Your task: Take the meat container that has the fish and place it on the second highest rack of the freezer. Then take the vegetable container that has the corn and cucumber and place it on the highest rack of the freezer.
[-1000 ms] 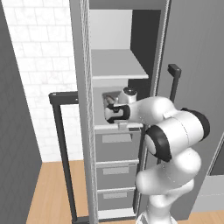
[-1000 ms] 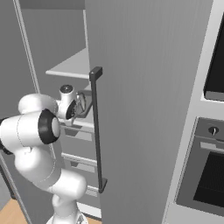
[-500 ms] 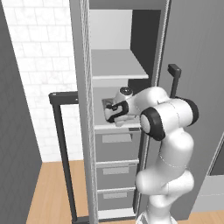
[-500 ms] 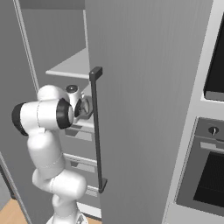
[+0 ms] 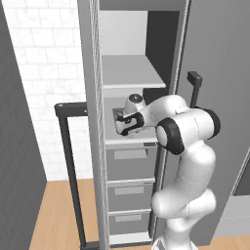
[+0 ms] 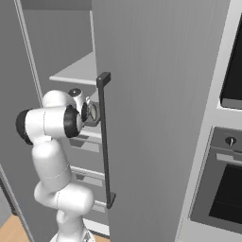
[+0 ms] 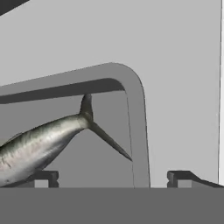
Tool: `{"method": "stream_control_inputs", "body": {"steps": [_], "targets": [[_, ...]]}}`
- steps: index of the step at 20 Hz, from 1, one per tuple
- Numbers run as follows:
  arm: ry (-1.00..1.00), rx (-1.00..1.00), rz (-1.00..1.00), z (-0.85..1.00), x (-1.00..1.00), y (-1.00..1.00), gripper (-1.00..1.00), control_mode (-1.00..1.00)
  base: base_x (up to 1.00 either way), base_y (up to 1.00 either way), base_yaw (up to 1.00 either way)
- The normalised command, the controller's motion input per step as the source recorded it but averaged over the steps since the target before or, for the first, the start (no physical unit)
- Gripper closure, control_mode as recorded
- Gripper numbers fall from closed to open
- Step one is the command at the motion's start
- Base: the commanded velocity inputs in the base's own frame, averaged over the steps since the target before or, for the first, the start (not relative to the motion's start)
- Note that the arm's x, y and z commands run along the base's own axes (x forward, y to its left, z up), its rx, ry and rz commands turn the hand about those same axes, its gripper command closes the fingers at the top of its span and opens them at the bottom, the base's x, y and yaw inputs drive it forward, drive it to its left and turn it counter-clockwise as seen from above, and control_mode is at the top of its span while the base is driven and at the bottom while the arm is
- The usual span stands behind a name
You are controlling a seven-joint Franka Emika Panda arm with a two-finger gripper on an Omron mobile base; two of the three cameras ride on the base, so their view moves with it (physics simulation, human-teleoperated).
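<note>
One meat container (image 7: 136, 131) in the hand view, dark-grey rim with rounded corner, resting flat on the pale shelf (image 7: 183, 87) of the freezer (image 5: 93, 146); silver-grey fish (image 7: 39, 146) lying inside, tail fin toward the corner. Jaws spread wide, the two dark tips standing apart at the bottom of the hand view, one under the fish body, the other outside the rim; nothing held between them. Gripper (image 5: 128, 121) reached in over the second shelf from the top in the left base view, just below the upper shelf (image 5: 129, 73). Judged: tray stiff, light, thin-walled, sloping sides likely slick, so best taken by pinching the rim wall, one tip inside and one outside, near the middle of a side to avoid tilt. Fish loose in the tray, probably slippery, free to slide if tipped; keep level. Vegetable container next, for the top shelf.
</note>
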Motion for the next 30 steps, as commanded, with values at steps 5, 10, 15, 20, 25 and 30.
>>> {"method": "stream_control_inputs", "body": {"steps": [5,10,15,20,25,30], "targets": [[-0.13,0.05,0.02,0.08,-1.0,-0.25,-1.0,-1.0,0.0,0.0,0.0],[-0.14,0.07,0.05,0.66,-0.7,-0.46,-1.0,-1.0,0.0,0.0,0.0],[-0.02,0.04,0.19,1.0,-0.52,-0.35,-1.0,-1.0,0.0,0.0,0.0],[0.03,-0.04,0.36,0.82,-0.91,-0.03,-1.0,-1.0,0.0,0.0,0.0],[0.11,-0.22,0.45,0.48,-1.0,0.0,-1.0,-1.0,0.0,0.0,0.0],[0.05,-0.36,0.4,0.29,-1.0,-0.01,-1.0,-1.0,0.0,0.0,0.0]]}}
